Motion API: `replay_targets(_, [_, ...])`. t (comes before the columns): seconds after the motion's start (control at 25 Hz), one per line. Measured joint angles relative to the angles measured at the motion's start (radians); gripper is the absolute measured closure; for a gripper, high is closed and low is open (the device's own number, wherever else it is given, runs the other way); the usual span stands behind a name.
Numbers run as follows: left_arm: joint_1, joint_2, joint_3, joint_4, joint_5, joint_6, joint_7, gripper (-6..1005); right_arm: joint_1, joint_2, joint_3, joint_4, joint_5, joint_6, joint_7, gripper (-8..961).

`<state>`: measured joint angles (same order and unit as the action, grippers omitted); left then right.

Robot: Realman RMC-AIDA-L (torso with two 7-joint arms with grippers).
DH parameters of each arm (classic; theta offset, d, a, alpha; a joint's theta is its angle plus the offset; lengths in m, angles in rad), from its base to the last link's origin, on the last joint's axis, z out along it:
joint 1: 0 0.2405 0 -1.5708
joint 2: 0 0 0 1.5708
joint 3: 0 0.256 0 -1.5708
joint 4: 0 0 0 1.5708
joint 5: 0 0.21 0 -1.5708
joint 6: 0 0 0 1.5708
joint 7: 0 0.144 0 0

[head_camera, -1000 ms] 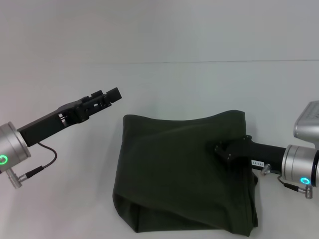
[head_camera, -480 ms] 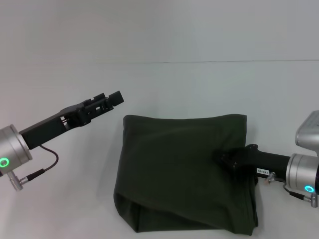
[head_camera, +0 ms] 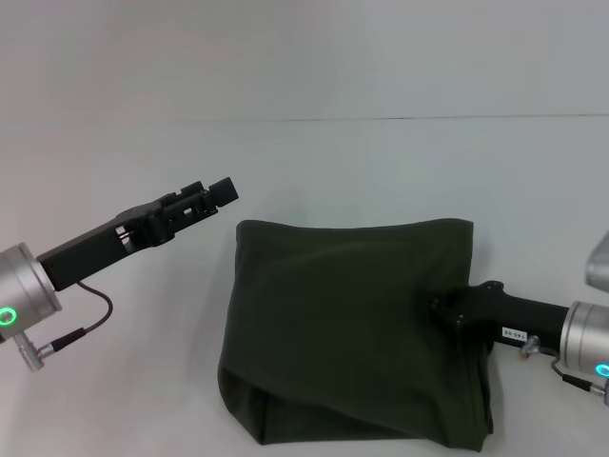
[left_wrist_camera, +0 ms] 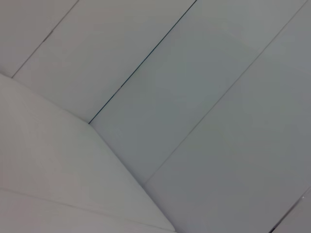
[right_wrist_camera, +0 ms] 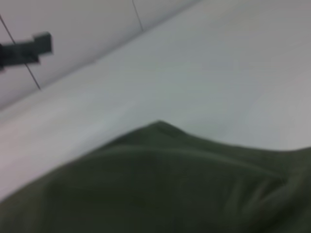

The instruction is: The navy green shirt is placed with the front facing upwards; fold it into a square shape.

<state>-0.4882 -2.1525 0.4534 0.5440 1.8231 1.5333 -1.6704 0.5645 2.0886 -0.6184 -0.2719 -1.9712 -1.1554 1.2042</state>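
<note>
A pale grey-white table [head_camera: 314, 171] fills the head view from six o'clock right up past centre, smooth and matte. Up towards twelve o'clock a thin dark seam [head_camera: 400, 118] runs straight across, and above it stands a plain light wall [head_camera: 304, 57]. The left wrist view catches big pale wall panels [left_wrist_camera: 194, 97] split by fine dark joint lines [left_wrist_camera: 141, 65], running on a slant. Lighting is soft and even, shadows faint.
</note>
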Motion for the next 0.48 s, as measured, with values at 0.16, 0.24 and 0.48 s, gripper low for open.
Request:
replay_targets(0.16, [0.003,-0.002,-0.001,0.002,0.0,0.014,0.0,88,-0.018,-0.001,0.007,-0.027,0.029,-0.119,0.0,948])
replay_targets(0.24, [0.003,-0.003,-0.002,0.003,-0.001,0.022,0.0,88,-0.02,-0.001,0.004,-0.033,0.03,-0.162,0.0,948])
replay_targets(0.48, [0.008,-0.004,-0.003,0.005,-0.004,0.028,0.001,88,-0.014,0.001,-0.069,-0.028,0.012,-0.178,-0.001,948])
